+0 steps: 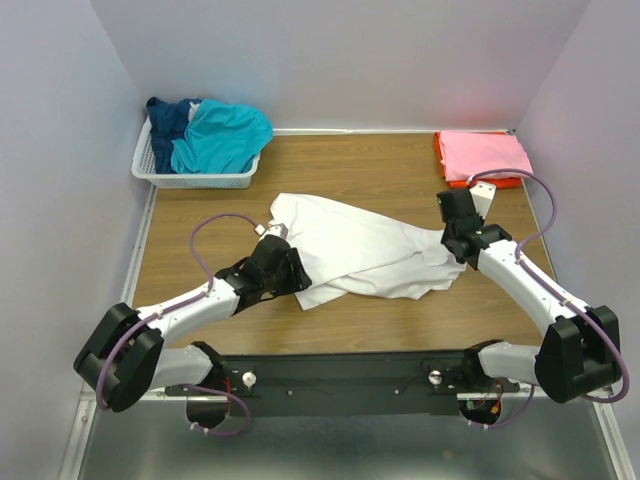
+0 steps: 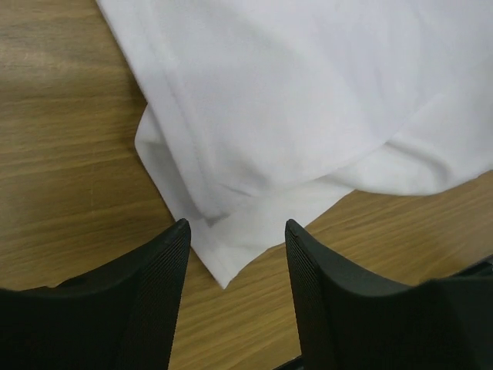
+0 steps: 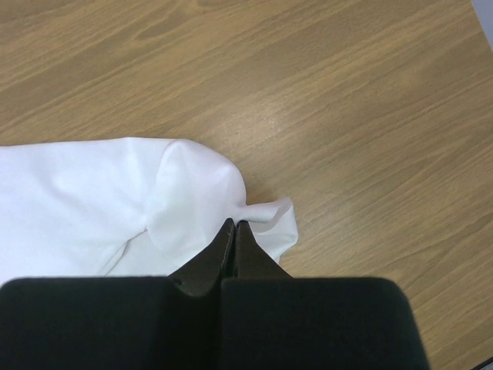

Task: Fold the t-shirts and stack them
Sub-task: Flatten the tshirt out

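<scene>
A white t-shirt (image 1: 360,250) lies crumpled across the middle of the table. My left gripper (image 1: 297,277) is open just short of its near left corner; in the left wrist view that corner of the shirt (image 2: 231,254) points between my fingers (image 2: 154,293). My right gripper (image 1: 452,243) is shut on a pinch of the shirt's right edge (image 3: 262,212). A teal t-shirt (image 1: 222,138) and a navy one (image 1: 168,117) lie in the basket. A folded pink t-shirt (image 1: 485,153) rests on an orange one (image 1: 442,165) at the back right.
The white slatted basket (image 1: 192,180) stands at the back left corner. Walls close in the table on the left, back and right. Bare wood shows in front of the shirt and to its right (image 3: 347,92).
</scene>
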Robot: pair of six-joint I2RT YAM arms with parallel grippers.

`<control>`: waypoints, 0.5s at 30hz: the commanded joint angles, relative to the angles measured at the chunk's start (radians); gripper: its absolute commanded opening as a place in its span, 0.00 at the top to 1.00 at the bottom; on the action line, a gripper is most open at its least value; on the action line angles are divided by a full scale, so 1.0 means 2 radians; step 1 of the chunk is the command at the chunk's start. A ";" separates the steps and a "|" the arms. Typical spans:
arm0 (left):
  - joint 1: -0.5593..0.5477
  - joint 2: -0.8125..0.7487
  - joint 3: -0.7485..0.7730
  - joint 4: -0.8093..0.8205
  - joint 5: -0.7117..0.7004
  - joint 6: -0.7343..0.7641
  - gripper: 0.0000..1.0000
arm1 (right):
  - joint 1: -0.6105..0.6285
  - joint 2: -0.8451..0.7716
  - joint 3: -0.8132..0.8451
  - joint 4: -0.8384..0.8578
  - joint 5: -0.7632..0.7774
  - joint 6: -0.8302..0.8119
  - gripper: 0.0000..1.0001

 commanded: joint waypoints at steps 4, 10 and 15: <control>-0.009 0.015 0.016 0.020 0.007 0.003 0.46 | -0.001 -0.002 -0.011 0.012 -0.003 0.009 0.99; -0.010 0.033 0.019 0.013 0.007 0.007 0.49 | -0.001 -0.005 -0.012 0.012 -0.001 0.007 0.99; -0.012 0.036 0.011 0.010 -0.012 -0.001 0.49 | -0.001 -0.008 -0.015 0.012 -0.001 0.007 0.99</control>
